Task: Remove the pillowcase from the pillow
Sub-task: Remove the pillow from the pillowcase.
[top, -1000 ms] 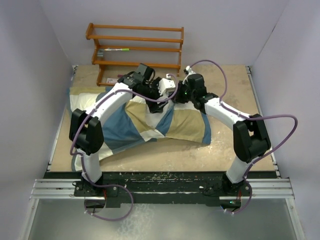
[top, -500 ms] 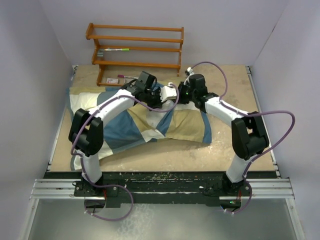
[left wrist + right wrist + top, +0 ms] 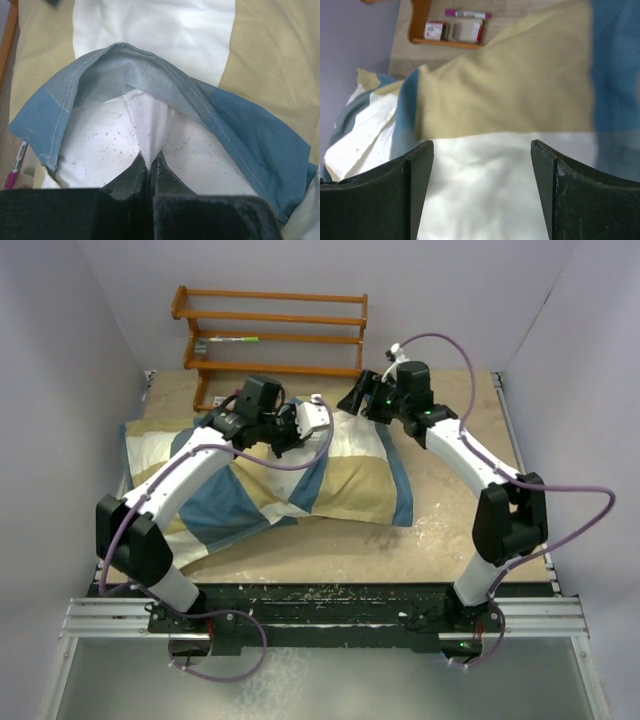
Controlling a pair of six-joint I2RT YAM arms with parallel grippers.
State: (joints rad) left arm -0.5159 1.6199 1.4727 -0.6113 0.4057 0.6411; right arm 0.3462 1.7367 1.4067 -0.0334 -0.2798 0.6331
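Note:
The pillowcase point(image 3: 350, 480), in tan, cream and blue blocks, lies spread across the table. Its blue hem point(image 3: 150, 80) arches open in the left wrist view. Under that hem shows the white, speckled pillow point(image 3: 95, 140). My left gripper point(image 3: 148, 162) is shut on a pinch of that white fabric, just inside the opening; from above it sits in from the case's far edge point(image 3: 300, 428). My right gripper point(image 3: 482, 150) stands open over the cream panel point(image 3: 485, 190), holding nothing, a little right of the left one point(image 3: 352, 400). A bit of pillow point(image 3: 355, 145) shows at its left.
A wooden rack point(image 3: 270, 335) stands against the back wall behind the pillowcase, with a pink marker point(image 3: 467, 14) and small boxes point(image 3: 452, 31) on it. Grey walls close in on the left, right and back. Bare tabletop point(image 3: 460, 470) lies to the right.
My left gripper closed on the white pillow fabric and pulled left. My right gripper opened, let go and backed off to the right. The pillowcase slid left.

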